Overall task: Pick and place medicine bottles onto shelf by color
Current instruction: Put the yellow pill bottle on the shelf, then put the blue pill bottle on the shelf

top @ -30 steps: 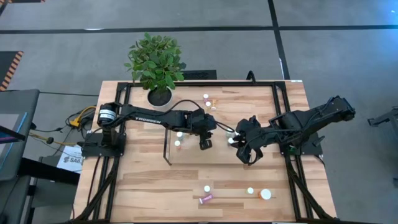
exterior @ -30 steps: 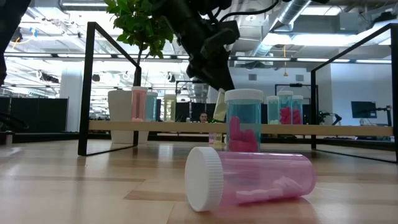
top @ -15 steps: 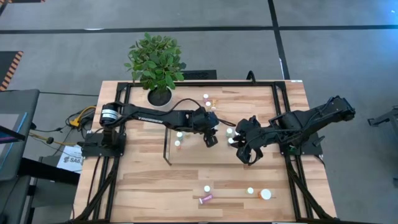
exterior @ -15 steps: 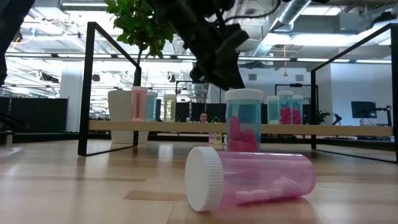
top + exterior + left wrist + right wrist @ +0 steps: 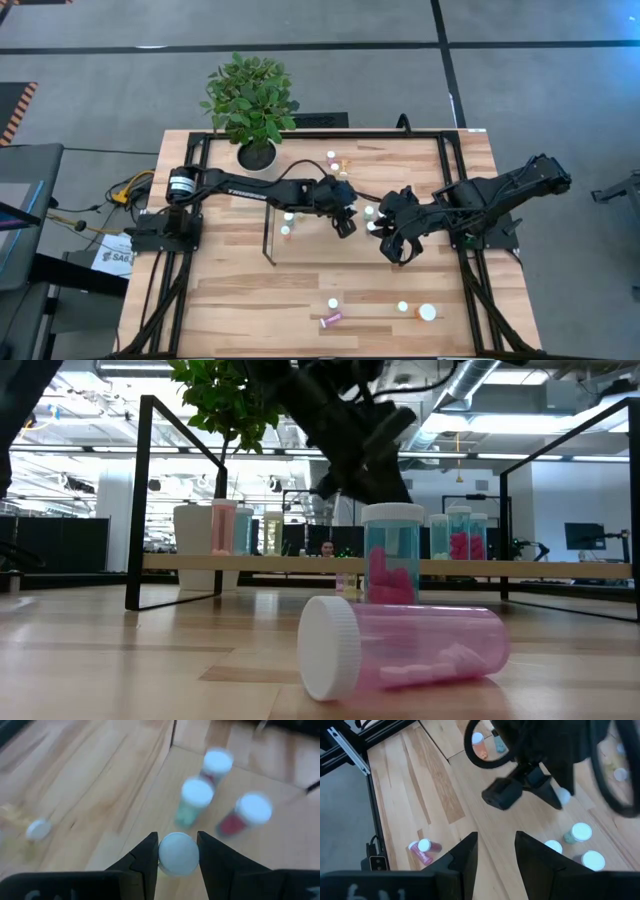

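Centrally, the left gripper (image 5: 344, 224) reaches across mid-frame, fingers clamped on a small white-capped medicine bottle (image 5: 178, 853) above the light-wood shelf (image 5: 310, 235); the right gripper (image 5: 392, 250), fingers parted and holding nothing, hovers right of centre.

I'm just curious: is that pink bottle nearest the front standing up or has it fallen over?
Tipped over. The pink bottle lies on its side on the table, white cap facing sideways.

obstacles: three upright bottles (image 5: 197, 800) just ahead (clustered) | free: bare shelf (image 5: 100, 785) beside

The left gripper (image 5: 345, 226), clamping a bottle (image 5: 178, 853), has moved rightward.
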